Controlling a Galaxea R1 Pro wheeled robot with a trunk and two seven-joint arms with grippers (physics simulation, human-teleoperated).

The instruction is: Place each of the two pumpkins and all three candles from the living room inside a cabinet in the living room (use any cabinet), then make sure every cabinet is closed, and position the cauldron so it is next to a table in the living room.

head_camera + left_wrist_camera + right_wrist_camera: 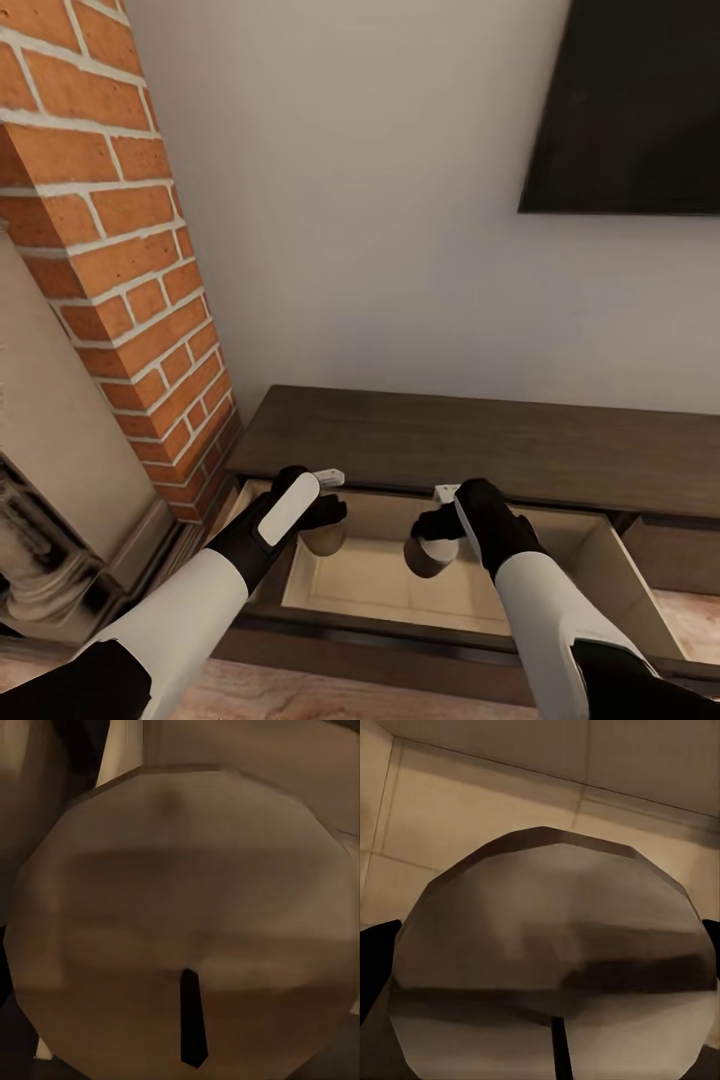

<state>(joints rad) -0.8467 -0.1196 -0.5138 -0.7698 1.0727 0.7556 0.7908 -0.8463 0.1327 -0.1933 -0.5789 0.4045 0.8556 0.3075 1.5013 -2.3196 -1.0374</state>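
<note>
The dark-brown cabinet point(480, 445) runs along the wall, and its left drawer point(365, 585) is pulled out, showing a tan inside. Above the drawer's left part hangs a pale candle point(323, 541), with my left gripper point(326, 517) shut on it. My right gripper point(437, 527) is shut on a second candle point(430, 560) over the drawer's middle. The left wrist view looks onto a candle top point(180, 922) with its dark wick. In the right wrist view the other candle top point(555, 960) sits between black fingertips point(376, 960), with the drawer floor point(472, 810) behind it. No pumpkins or cauldron are in view.
A red brick column point(120, 260) stands at the left, hard against the cabinet's end, with a pale stone mantel point(50, 470) beside it. A dark TV point(630, 105) hangs on the wall above. A shut drawer front point(685, 555) lies to the right. Wooden floor point(330, 700) runs below.
</note>
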